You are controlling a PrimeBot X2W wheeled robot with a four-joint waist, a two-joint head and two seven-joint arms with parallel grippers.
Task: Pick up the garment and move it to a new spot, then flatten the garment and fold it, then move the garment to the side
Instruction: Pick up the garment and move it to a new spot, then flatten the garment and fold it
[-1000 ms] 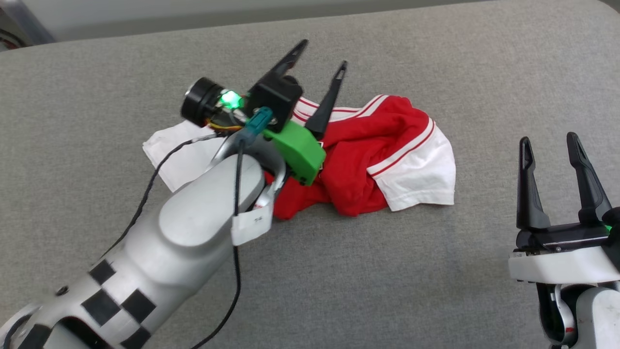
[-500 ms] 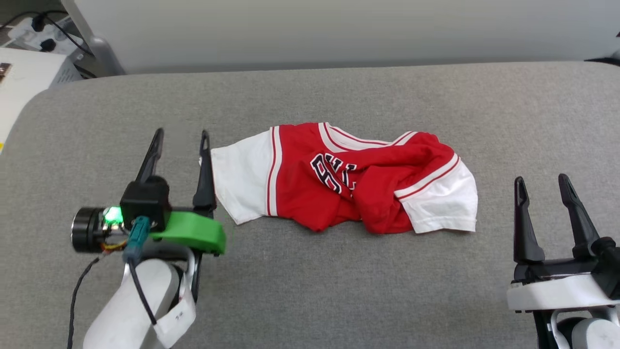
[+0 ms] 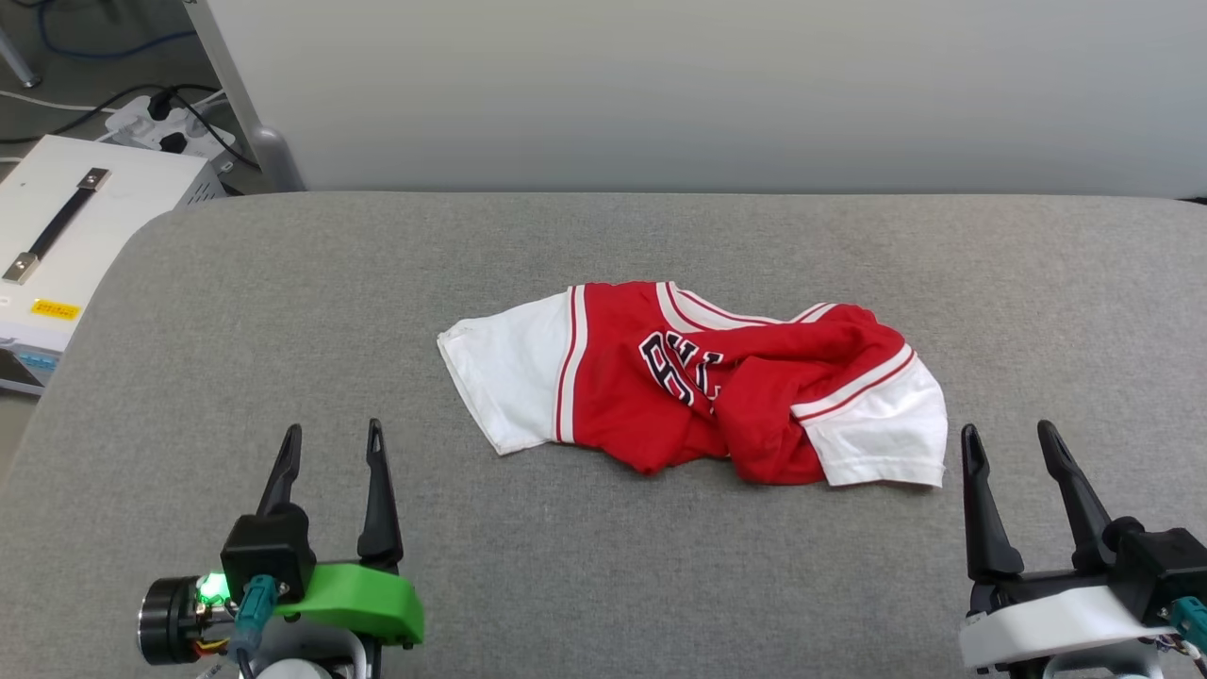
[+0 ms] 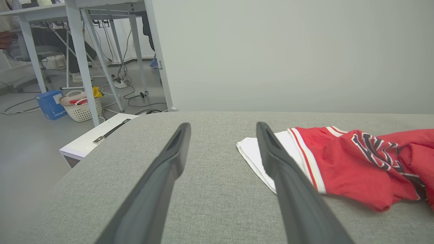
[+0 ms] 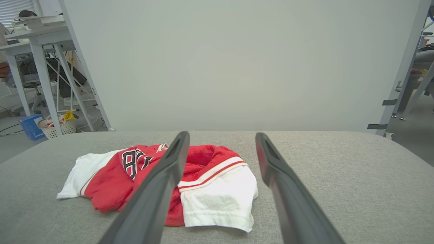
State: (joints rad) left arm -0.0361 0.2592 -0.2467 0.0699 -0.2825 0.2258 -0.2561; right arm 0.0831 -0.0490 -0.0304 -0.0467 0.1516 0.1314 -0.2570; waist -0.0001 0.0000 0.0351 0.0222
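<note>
The garment (image 3: 698, 387) is a red jersey shirt with white sleeves and black lettering, lying crumpled at the middle of the grey padded table (image 3: 603, 245). It also appears in the left wrist view (image 4: 346, 162) and in the right wrist view (image 5: 159, 176). My left gripper (image 3: 330, 443) stands open near the front left, apart from the shirt's white sleeve (image 3: 504, 377). My right gripper (image 3: 1014, 438) stands open at the front right, just right of the other sleeve (image 3: 886, 424). Nothing is between either pair of fingers.
A white box with a handle (image 3: 66, 236) sits off the table's left edge, beside a power strip and cables (image 3: 160, 123). A pale wall (image 3: 698, 94) rises behind the table. Desk legs and a basket (image 4: 81, 106) stand on the floor to the left.
My left arm has pulled back from over the shirt to the front left, open and empty. The head camera has tilted up, so the whole scene shifted. The shirt lies where it was.
</note>
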